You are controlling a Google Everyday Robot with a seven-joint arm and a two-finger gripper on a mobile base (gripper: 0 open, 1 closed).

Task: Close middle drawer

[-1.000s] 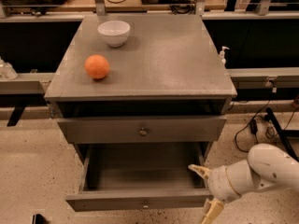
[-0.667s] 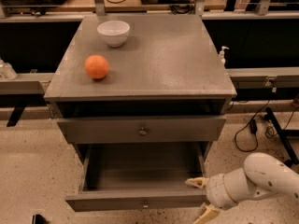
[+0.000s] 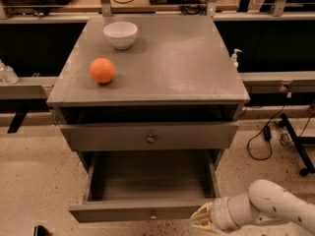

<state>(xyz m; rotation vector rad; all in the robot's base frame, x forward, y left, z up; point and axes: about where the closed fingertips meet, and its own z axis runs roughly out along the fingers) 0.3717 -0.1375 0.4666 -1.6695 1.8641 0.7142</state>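
The middle drawer (image 3: pixel 147 185) is pulled far out of the grey cabinet, and its inside shows nothing in it. Its slim front panel (image 3: pixel 123 214) faces me, with a tiny metal knob (image 3: pixel 153 214) at its centre. My gripper (image 3: pixel 202 219) is low at the right end of that front panel, right against its outer face. The white arm (image 3: pixel 268 208) comes in from the lower right.
Above it is a taller drawer front (image 3: pixel 147 136) with a bigger knob (image 3: pixel 150 138), standing slightly out. On the cabinet top (image 3: pixel 187 68) are an orange (image 3: pixel 102 70) and a white bowl (image 3: pixel 120 34). Cables (image 3: pixel 261 141) and a black stand leg (image 3: pixel 298 146) lie on the floor at right.
My gripper has moved down and toward me, from beside the drawer's right wall to the front of the panel's right end. The drawer has not visibly moved.
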